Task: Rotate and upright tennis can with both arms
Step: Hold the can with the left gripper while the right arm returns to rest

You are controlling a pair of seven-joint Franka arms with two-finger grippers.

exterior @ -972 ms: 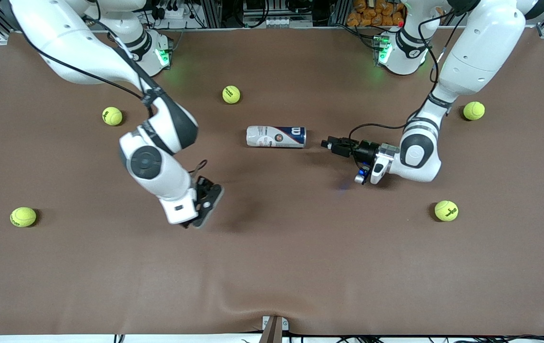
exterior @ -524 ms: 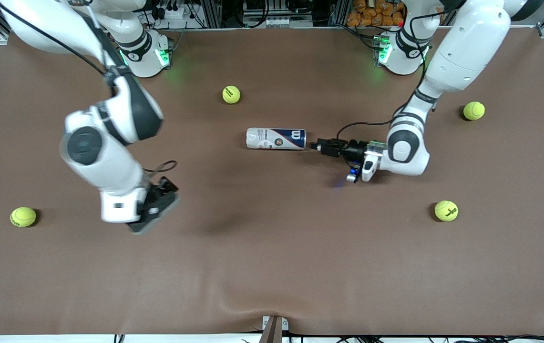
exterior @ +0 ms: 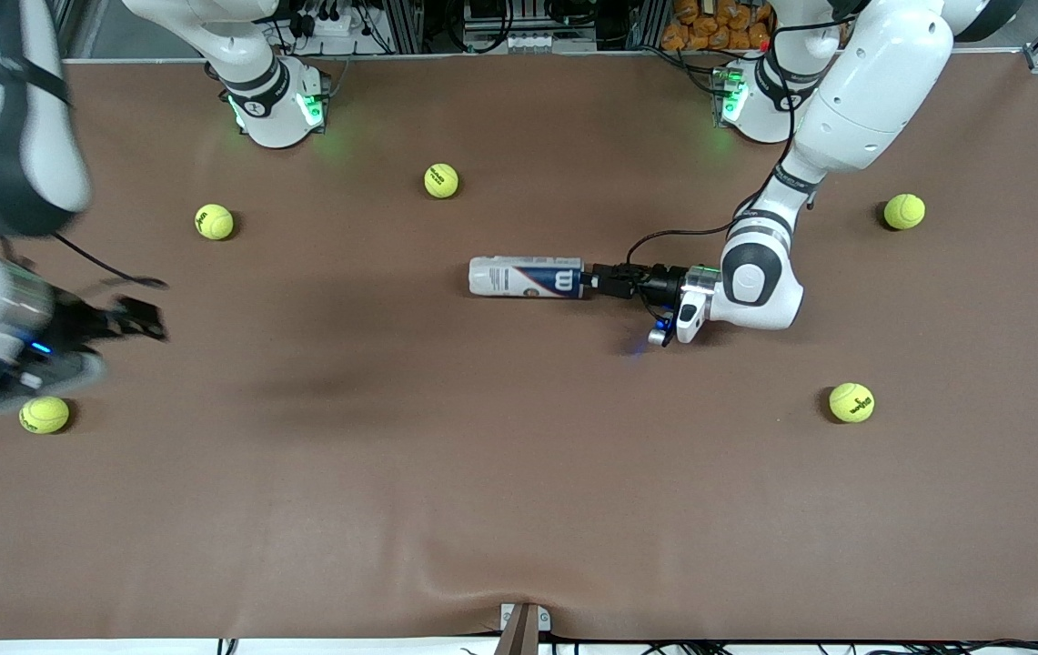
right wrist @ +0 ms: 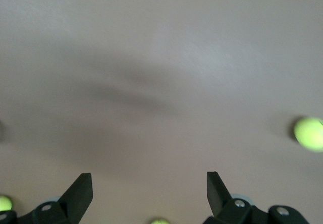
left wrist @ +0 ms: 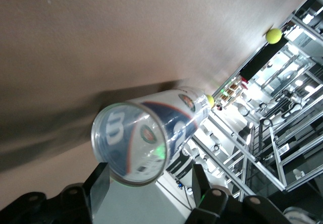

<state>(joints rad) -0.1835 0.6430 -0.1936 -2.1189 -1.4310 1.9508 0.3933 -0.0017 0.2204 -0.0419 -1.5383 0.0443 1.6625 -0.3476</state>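
**A:** Where was the slim clear-plastic tennis can with the white and dark-blue label [exterior: 526, 277] found, and why there?

**B:** It was seen lying on its side near the middle of the brown table [exterior: 519, 509], its length set along the nine-to-three line of the front view. It had not yet been raised.

**A:** And how was the left end effector [exterior: 596, 280] placed?

**B:** It was laid low and level at the can's three o'clock end, toward the left arm's end of the table. Its fingers were spread to either side of the silvery rim and were not clamped, since a gap was seen at one finger. A grip on that end was judged to be intended, so the can could be turned.

**A:** The right end effector [exterior: 141, 318]?

**B:** It was held released and empty at the table's nine o'clock edge, near a yellow-green tennis ball [exterior: 44, 415]. It was probably kept clear until support was needed.
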